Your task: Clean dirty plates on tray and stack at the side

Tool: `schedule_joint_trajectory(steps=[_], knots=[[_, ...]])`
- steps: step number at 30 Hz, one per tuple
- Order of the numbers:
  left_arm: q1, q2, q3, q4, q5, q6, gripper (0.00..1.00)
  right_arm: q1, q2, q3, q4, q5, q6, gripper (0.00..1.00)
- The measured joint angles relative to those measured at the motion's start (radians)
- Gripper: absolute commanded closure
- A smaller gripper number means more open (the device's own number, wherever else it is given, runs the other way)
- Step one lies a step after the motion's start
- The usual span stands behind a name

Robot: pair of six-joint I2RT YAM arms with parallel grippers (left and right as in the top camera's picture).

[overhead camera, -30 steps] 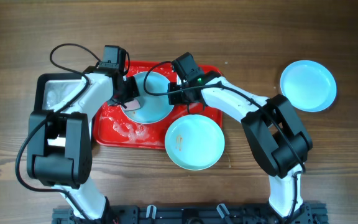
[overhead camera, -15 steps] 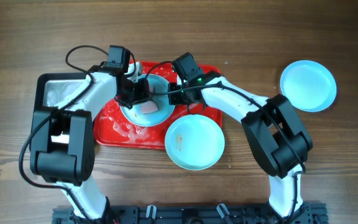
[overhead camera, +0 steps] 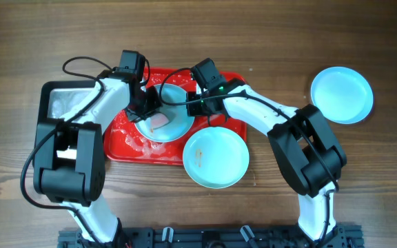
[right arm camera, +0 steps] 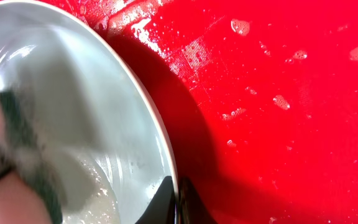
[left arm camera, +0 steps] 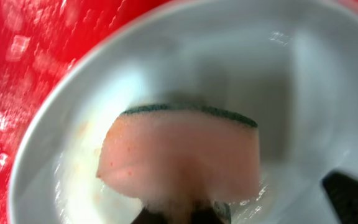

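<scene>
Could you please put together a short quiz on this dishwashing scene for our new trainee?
1. Multiple choice: what does the left gripper press into the plate over the red tray? A) a sponge B) a cloth C) a bottle brush
2. True or false: the right gripper pinches that plate's rim.
3. Count: how many plates lie wholly off the red tray?
Key: 1 A. 2 true. 3 one, the far-right plate; the front plate overlaps the tray's edge.
</scene>
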Motion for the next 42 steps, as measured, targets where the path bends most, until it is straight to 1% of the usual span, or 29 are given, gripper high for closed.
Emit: schedule_joint_trajectory(steps=[1,4,5,7,8,10,12,14,17,18,21,23,25,26,27,29,30,33,35,38,40,42], knots=[[0.005,-0.002,0.001,-0.042,0.02,-0.008,0.96,0.0,0.0,0.0,0.0,0.0,0.0,0.96],[0.035,-0.002,-0.006,-0.051,0.146,-0.013,0.96,0.0,0.0,0.0,0.0,-0.002,0.0,0.96],[0.044,-0.002,-0.011,-0.036,0.181,-0.011,0.96,0.0,0.0,0.0,0.0,-0.003,0.0,0.96],[0.058,0.001,-0.021,0.059,0.273,-0.004,0.96,0.0,0.0,0.0,0.0,-0.003,0.0,0.96],[0.058,0.002,-0.021,0.098,0.291,-0.002,0.96,0.0,0.0,0.0,0.0,-0.003,0.0,0.96],[0.057,0.002,-0.023,0.161,0.28,-0.001,0.96,0.0,0.0,0.0,0.0,-0.003,0.0,0.96],[0.053,0.002,-0.023,0.182,0.212,-0.006,0.96,0.0,0.0,0.0,0.0,-0.003,0.0,0.96],[0.052,0.005,-0.023,0.177,0.102,-0.019,0.96,0.0,0.0,0.0,0.0,-0.003,0.0,0.96],[0.045,0.007,-0.01,0.105,0.022,-0.048,0.96,0.0,0.0,0.0,0.0,-0.003,0.0,0.96],[0.045,0.007,-0.007,0.089,0.014,-0.051,0.96,0.0,0.0,0.0,0.0,-0.003,0.0,0.96],[0.05,0.012,0.014,-0.027,0.008,-0.064,0.96,0.0,0.0,0.0,0.0,-0.003,0.0,0.96],[0.058,0.013,0.014,-0.084,0.047,-0.043,0.96,0.0,0.0,0.0,0.0,-0.003,0.0,0.96],[0.069,0.02,0.01,-0.086,0.137,0.012,0.96,0.0,0.0,0.0,0.0,-0.004,0.0,0.96],[0.072,0.031,0.002,-0.055,0.23,0.055,0.96,0.0,0.0,0.0,0.0,-0.005,0.0,0.96],[0.071,0.037,-0.003,-0.023,0.272,0.071,0.96,0.0,0.0,0.0,0.0,-0.006,0.0,0.96],[0.068,0.045,-0.013,0.086,0.327,0.089,0.96,0.0,0.0,0.0,0.0,-0.006,0.0,0.96],[0.066,0.049,-0.014,0.117,0.331,0.09,0.96,0.0,0.0,0.0,0.0,-0.006,0.0,0.96],[0.057,0.051,-0.014,0.184,0.28,0.059,0.96,0.0,0.0,0.0,0.0,-0.006,0.0,0.96],[0.045,0.051,-0.011,0.18,0.223,0.023,0.96,0.0,0.0,0.0,0.0,-0.009,0.0,0.96],[0.029,0.042,0.011,0.113,0.1,-0.013,0.96,0.001,0.0,0.0,0.0,-0.013,0.0,0.96],[0.031,0.029,0.026,0.013,-0.024,-0.024,0.96,0.001,0.0,0.0,0.0,-0.013,0.0,0.96],[0.031,0.022,0.031,-0.053,-0.092,-0.034,0.96,0.001,0.0,0.0,0.0,-0.014,0.0,0.96]])
